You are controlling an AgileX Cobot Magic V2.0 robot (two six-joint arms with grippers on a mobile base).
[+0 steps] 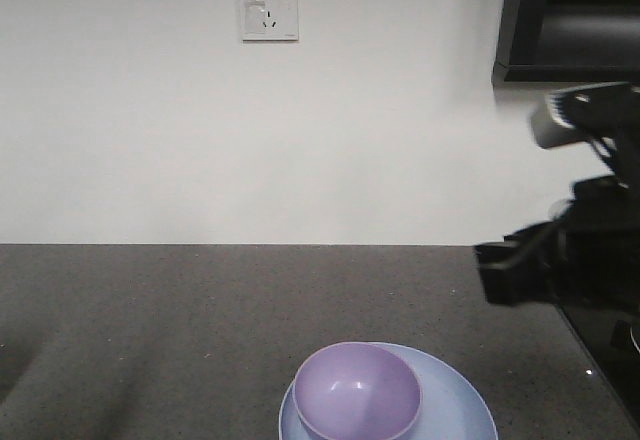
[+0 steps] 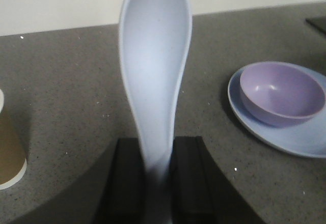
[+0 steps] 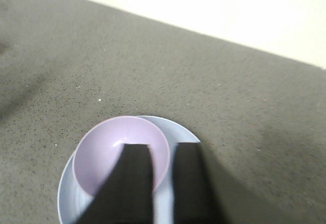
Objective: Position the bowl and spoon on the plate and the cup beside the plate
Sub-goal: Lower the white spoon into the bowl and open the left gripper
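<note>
- Clamped between the dark fingers (image 2: 130, 178) of the left gripper (image 2: 159, 150): the handle of the spoon (image 2: 155, 66), scoop stretched out ahead of the wrist camera with its hollow face up.
- Held over the grey counter (image 2: 76, 91), with the plate well off to the right of the spoon.
- At the left edge of the left wrist view, standing on the counter: the cup (image 2: 10, 152), partly cut off and well apart from the plate.
- Resting upright on the plate (image 1: 460, 410), toward its left part in the front view: the bowl (image 1: 357, 392).
- Raised at the right edge of the front view, above the counter: the right arm (image 1: 570, 260), its dark end pointing left.
- Seen from the right wrist, angled down over bowl and plate: the right gripper (image 3: 162, 150), fingers (image 3: 137, 178) parted by a narrow gap with nothing between them.
</note>
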